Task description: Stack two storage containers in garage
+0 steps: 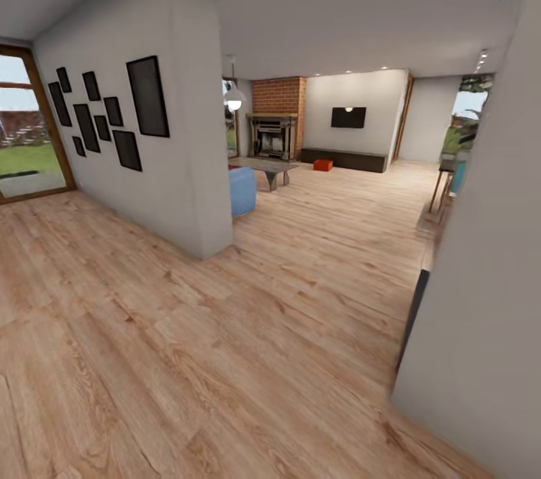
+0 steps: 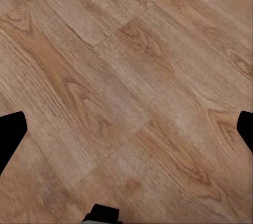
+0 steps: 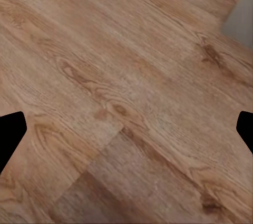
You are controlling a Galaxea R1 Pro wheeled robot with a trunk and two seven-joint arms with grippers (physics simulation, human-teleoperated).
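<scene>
both hands, left hand (image 2: 126, 129) and right hand (image 3: 126, 129), spread wide, empty.

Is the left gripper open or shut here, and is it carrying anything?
Open and empty: in the left wrist view the left gripper's dark fingertips sit at opposite edges, with light wood-plank floor between them.

Wood floor (image 1: 225, 359) w/ red-orange container (image 1: 323, 164) on it.

Light wood-plank floor (image 1: 248, 329), grey wall (image 1: 188, 164) hung with black frames (image 1: 147, 96), brick fireplace (image 1: 276, 115) beyond
</scene>
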